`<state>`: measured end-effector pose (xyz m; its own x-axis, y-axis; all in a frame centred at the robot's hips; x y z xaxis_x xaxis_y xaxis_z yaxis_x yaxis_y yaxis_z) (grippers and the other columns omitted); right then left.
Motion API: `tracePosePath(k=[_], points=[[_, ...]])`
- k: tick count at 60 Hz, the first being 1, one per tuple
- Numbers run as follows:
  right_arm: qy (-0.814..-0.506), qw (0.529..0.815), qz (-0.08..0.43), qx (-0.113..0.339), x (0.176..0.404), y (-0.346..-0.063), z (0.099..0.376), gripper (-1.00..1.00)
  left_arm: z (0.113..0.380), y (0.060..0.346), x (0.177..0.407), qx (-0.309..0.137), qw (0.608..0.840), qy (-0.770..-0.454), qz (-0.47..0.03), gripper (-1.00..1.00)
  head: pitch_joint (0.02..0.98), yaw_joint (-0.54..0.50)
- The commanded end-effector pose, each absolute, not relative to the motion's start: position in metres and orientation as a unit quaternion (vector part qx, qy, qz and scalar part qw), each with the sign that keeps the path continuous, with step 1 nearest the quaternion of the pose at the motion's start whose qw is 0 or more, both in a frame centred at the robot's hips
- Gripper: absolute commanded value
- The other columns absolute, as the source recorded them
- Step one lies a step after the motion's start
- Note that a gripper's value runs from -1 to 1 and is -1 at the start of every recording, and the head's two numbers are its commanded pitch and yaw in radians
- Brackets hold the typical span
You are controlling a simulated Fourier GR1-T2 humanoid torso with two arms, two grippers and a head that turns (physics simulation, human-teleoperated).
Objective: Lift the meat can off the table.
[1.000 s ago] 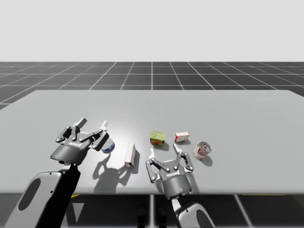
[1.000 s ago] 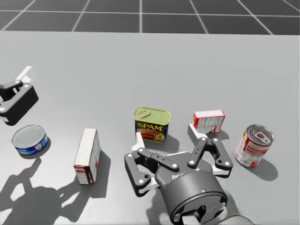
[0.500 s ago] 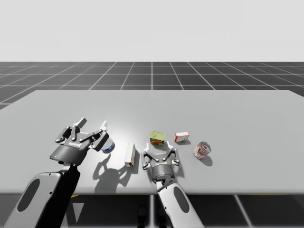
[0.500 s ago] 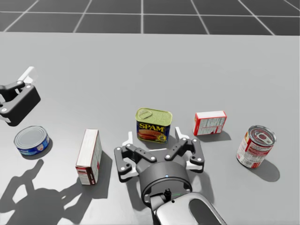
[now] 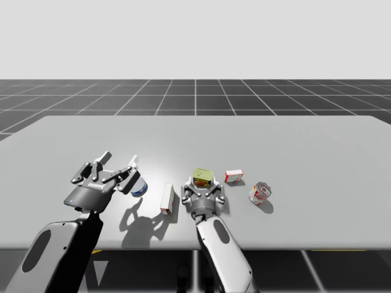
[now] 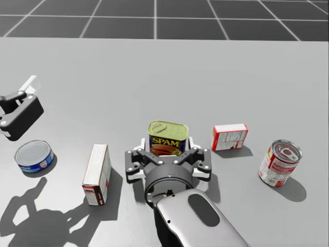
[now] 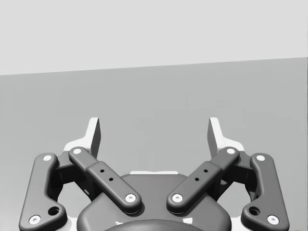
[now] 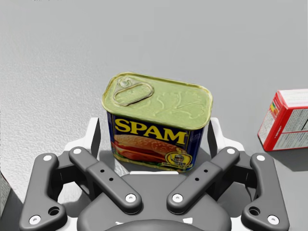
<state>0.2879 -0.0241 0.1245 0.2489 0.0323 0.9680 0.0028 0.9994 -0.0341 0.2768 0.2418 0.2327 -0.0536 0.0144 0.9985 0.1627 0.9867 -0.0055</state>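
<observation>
Upright on table [image 5: 293, 140]: meat can [image 8: 161, 103], right between fingers of right gripper [image 8: 154, 130]. Fingers spread, gap at one side, no grip; left gripper [image 7: 154, 124] wide open too, above table beside low blue can [image 5: 139, 188], well apart from meat can.

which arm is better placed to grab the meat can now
Right. My right gripper is open around the meat can, ready to close on it; my left gripper is open off by the flat blue can.

Yellow lettering on front of the blue rectangular can [image 8: 155, 137], fine print on the red-and-white box [image 8: 288, 120] illegible
</observation>
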Motion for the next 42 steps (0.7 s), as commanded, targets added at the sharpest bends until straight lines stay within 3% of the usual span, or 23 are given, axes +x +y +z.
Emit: tracePosePath(k=[1, 16, 18, 19, 20, 21, 22, 27, 42], points=[[-0.611, 0.791, -0.001, -0.016, 0.2995, -0.0214, 0.1218, -1.0, 0.2328, 0.2415, 0.2767, -0.063, 0.685, -0.724, -0.054, -1.0, 0.761, -0.04], [-0.6, 0.8, -0.009, -0.006, 0.3047, -0.0237, 0.1178, -0.97, 0.2322, 0.2409, 0.2767, -0.062, 0.686, -0.723, -0.054, -1.0, 0.761, -0.04], [-0.595, 0.804, -0.01, 0.007, 0.3042, -0.0248, 0.1169, -0.6, 0.232, 0.2406, 0.2766, -0.062, 0.686, -0.723, -0.055, -1.0, 0.761, -0.05], [-0.597, 0.802, -0.011, 0.003, 0.3043, -0.0248, 0.1165, -0.1, 0.232, 0.2406, 0.2767, -0.062, 0.686, -0.723, -0.055, -1.0, 0.76, -0.05], [-0.598, 0.801, -0.011, 0.001, 0.3043, -0.0251, 0.1159, 0.18, 0.232, 0.2405, 0.2766, -0.062, 0.686, -0.723, -0.055, -1.0, 0.76, -0.05], [-0.6, 0.8, -0.011, -0.001, 0.3041, -0.0256, 0.1149, 0.83, 0.2319, 0.2404, 0.2765, -0.062, 0.686, -0.723, -0.055, -1.0, 0.758, -0.05], [-0.599, 0.801, -0.012, -0.001, 0.304, -0.0258, 0.1148, 0.95, 0.2319, 0.2404, 0.2765, -0.062, 0.686, -0.723, -0.055, -1.0, 0.757, -0.05], [-0.599, 0.801, -0.013, -0.005, 0.3036, -0.0265, 0.1128, 1.0, 0.2317, 0.2404, 0.2767, -0.062, 0.686, -0.723, -0.055, -1.0, 0.73, -0.05], [-0.612, 0.791, -0.006, -0.018, 0.301, -0.0257, 0.1137, 1.0, 0.2307, 0.2403, 0.2768, -0.06, 0.687, -0.722, -0.055, -1.0, 0.53, -0.04]])
